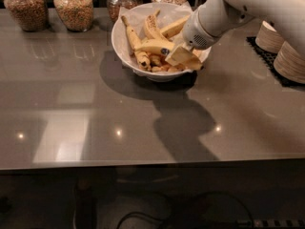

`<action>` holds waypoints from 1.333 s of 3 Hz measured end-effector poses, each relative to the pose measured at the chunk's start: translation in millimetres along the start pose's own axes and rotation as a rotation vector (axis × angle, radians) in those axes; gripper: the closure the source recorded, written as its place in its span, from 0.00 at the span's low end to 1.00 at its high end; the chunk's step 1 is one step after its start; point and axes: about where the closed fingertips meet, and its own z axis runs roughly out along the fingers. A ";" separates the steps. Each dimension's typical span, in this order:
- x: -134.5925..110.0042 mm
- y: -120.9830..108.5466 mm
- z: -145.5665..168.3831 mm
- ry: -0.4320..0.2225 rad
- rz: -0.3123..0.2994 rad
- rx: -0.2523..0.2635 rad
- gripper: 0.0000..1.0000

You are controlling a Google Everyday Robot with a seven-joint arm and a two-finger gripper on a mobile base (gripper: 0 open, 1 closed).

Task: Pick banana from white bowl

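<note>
The white bowl (125, 55) stands at the back middle of the grey counter, lined with white paper. Several bananas lie in it. The banana (151, 46) with the dark-blue sticker lies crosswise on top, sticker end to the right. My gripper (183, 58) comes in from the upper right on the white arm (224, 15). It is low inside the bowl's right side, right at the sticker end of the banana and touching or almost touching it. Other spotted bananas (131, 38) lean on the bowl's far and left sides.
Glass jars of grains (74, 7) line the back edge left of the bowl and behind it. Stacks of off-white paper bowls (288, 56) stand on a black mat at the right. The grey counter (95, 118) stretches toward the front edge.
</note>
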 end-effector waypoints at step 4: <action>-21.4 18.9 -73.8 -0.062 -0.077 0.008 1.00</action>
